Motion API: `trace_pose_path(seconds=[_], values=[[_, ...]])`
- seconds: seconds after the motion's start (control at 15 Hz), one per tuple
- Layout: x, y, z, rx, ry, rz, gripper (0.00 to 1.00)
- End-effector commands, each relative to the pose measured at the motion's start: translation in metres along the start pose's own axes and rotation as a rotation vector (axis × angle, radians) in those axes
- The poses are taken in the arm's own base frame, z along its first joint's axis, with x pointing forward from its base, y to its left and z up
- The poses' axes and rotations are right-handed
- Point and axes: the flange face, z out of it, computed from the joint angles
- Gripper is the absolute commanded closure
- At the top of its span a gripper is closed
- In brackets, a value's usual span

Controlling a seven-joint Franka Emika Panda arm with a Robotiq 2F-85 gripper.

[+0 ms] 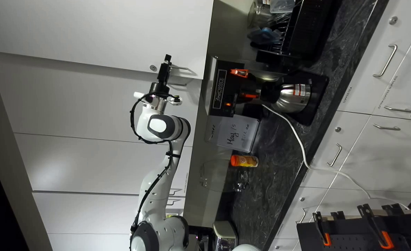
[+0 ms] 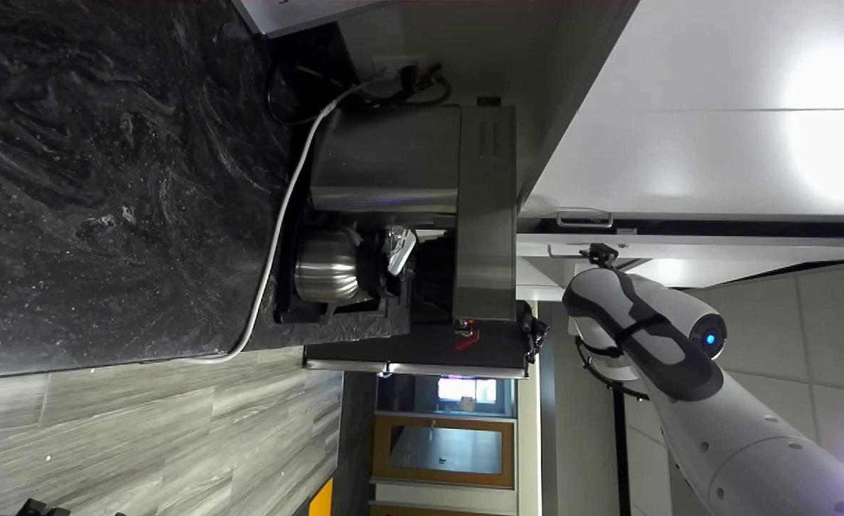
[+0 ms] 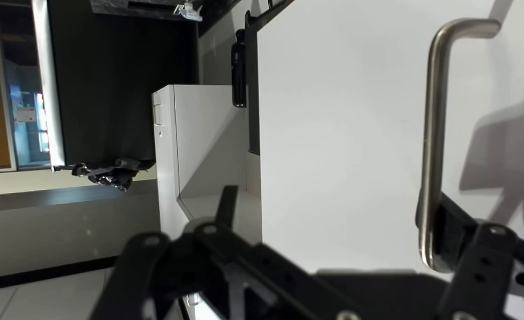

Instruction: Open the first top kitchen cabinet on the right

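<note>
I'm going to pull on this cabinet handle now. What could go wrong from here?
Slipping: the jaws stand open, with one finger behind the handle near its end and nothing clamped, so it may slide off.
Scraping: that finger sits between the handle and the cabinet door, so a crooked pull might scuff the door.
Snagging: in both exterior views the neighbouring handle appears close by, and the jaws could catch it.
</note>
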Motion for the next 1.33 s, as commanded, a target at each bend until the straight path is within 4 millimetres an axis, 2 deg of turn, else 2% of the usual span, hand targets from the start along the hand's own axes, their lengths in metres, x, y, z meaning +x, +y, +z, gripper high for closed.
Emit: trace_pose_path(seconds=[0.0, 0.33, 0.47, 0.6, 0.93, 1.13, 1.27], values=[[0.022, 0.073, -0.006, -0.141, -0.005, 0.008, 0.00], [0.023, 0.083, -0.006, -0.126, -0.013, 0.017, 0.00], [0.023, 0.088, -0.006, -0.117, -0.015, 0.018, 0.26], [0.024, 0.090, -0.009, -0.104, -0.015, 0.022, 0.35], [0.026, 0.096, -0.018, -0.069, -0.027, 0.032, 0.72], [0.026, 0.102, -0.021, -0.048, -0.035, 0.044, 0.89], [0.027, 0.109, -0.022, -0.037, -0.042, 0.053, 0.91]])
